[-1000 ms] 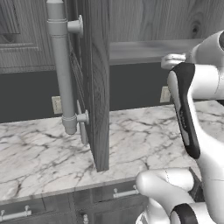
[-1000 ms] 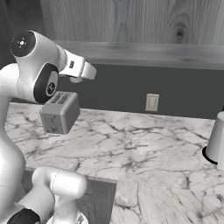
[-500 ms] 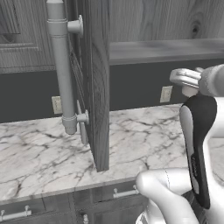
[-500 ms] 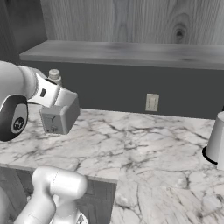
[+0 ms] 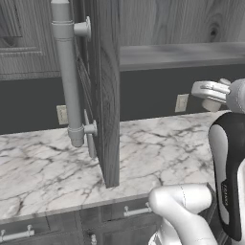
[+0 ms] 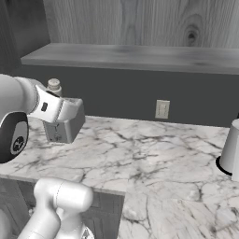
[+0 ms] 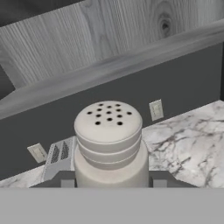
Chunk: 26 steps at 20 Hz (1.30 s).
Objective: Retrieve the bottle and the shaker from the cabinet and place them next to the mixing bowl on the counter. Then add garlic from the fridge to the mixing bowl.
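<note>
I am carrying the shaker [image 7: 108, 144] away from the cabinet; the claw [image 7: 109, 183] is clamped on its body, with the perforated cap standing upright above the finger pads. In the right base view the shaker's cap [image 6: 54, 85] is showing just above my wrist, in front of the dark backsplash and over the marble surface [image 6: 154, 158].

Step in hand, as I judge it: transport of the shaker toward the mixing bowl. The next move calls for swinging across the surface, locating the bowl, and lowering the shaker upright beside it before releasing. The bottle and the garlic are, by this reading, either done or pending; I cannot tell which.

View differences:
- The left base view is showing the open cabinet door [image 5: 105, 91] with its long bar handle [image 5: 67, 72], standing edge-on over the surface.
- The right base view is showing a pale cylindrical object [image 6: 231, 149] at the far right edge of the surface and a wall outlet [image 6: 162, 109]; I cannot identify that object.
- The hand view is giving the grip itself.
</note>
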Motion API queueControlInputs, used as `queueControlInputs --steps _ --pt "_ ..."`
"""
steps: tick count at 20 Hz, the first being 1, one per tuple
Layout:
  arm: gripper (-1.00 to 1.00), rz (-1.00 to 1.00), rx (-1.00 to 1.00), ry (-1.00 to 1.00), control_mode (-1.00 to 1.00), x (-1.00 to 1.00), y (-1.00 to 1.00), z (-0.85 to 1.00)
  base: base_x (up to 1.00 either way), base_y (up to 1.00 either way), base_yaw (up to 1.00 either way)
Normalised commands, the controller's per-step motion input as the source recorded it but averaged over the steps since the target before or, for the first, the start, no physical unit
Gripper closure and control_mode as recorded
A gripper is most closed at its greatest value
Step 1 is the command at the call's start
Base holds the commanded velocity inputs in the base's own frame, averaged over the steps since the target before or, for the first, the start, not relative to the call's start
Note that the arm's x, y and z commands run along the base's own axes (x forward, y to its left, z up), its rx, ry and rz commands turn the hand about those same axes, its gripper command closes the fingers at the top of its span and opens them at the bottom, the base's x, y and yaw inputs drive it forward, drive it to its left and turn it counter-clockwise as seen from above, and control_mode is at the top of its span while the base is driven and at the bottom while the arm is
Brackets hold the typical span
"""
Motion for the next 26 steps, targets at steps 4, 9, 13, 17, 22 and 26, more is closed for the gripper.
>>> queueControlInputs --steps 4,9,13,17,22,26 --pt "1.00 0.00 0.00 0.00 -1.00 0.00 0.00 0.00 0.00 0.00 0.00" --pt "1.00 0.00 0.00 0.00 1.00 0.00 0.00 0.00 -0.27 -0.01 -0.02" --pt "1.00 0.00 0.00 0.00 1.00 0.00 0.00 0.00 -1.00 0.01 -0.26" --pt "1.00 0.00 0.00 0.00 1.00 0.00 0.00 0.00 -0.87 0.20 -0.44" --pt "1.00 0.00 0.00 0.00 1.00 0.00 0.00 0.00 -0.33 0.29 -0.61" --pt "1.00 0.00 0.00 0.00 1.00 0.00 0.00 0.00 -0.39 0.00 -0.81"
